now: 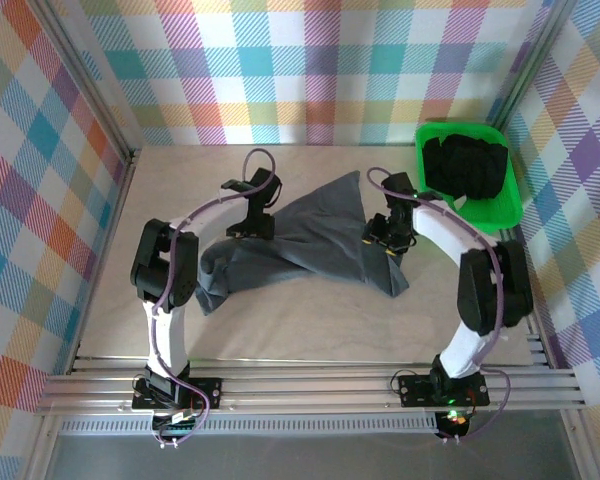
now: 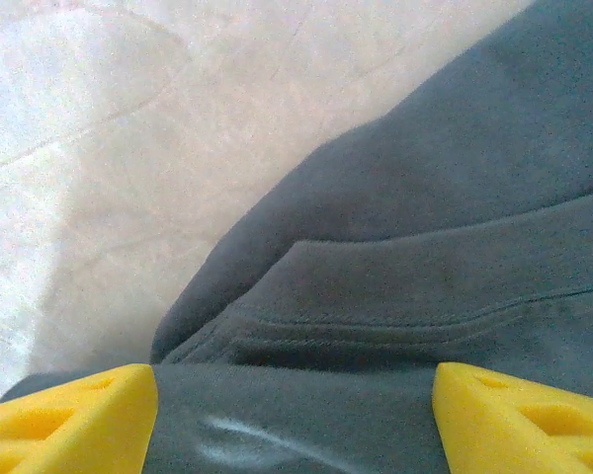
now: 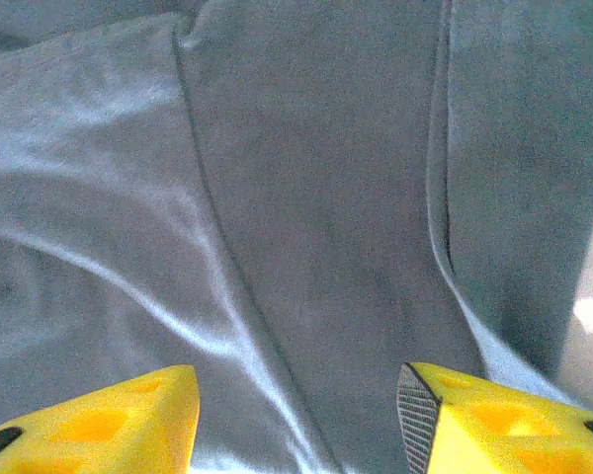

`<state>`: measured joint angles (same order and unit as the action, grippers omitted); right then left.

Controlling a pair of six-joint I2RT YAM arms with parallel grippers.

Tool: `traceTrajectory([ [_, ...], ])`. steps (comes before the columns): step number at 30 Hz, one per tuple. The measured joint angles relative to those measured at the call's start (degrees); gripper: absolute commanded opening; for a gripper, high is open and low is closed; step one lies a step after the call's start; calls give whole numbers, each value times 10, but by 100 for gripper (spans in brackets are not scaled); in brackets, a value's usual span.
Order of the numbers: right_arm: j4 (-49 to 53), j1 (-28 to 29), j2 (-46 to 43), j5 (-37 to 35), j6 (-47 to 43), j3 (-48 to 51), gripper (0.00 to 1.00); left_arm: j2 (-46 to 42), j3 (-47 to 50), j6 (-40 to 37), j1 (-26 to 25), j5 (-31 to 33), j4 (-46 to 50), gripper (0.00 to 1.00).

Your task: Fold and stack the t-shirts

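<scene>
On the pale tabletop (image 1: 180, 180), a soft slate-grey cloth t-shirt (image 1: 310, 250) is lying rumpled; left gripper (image 2: 295, 395) and right gripper (image 3: 296, 380) are gaping over it.

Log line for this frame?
grey t-shirt rumpled on table | left pincer: open over it | right pincer: open over it | green bin: dark shirts inside

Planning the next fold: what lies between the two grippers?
Only the bunched slate grey t-shirt spans from the left gripper to the right gripper, as the top view shows.
</scene>
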<state>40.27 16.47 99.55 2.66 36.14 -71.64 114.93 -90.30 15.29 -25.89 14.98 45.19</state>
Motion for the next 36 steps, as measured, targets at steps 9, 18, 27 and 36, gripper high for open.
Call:
traceTrajectory([
  [9, -9, -34, 17, 0, 10, 0, 57, 90, -160, -17, -55, 7, -59, 75],
  [18, 13, -33, -106, 11, 31, 73, 57, 184, -192, -31, -70, 22, -83, 66],
  [27, 29, -33, -130, 10, 33, 81, 58, 198, -200, -34, -88, 37, -96, 14],
  [36, 28, -33, -126, 11, 33, 81, 57, 158, -159, -33, -96, 46, -99, 0],
])
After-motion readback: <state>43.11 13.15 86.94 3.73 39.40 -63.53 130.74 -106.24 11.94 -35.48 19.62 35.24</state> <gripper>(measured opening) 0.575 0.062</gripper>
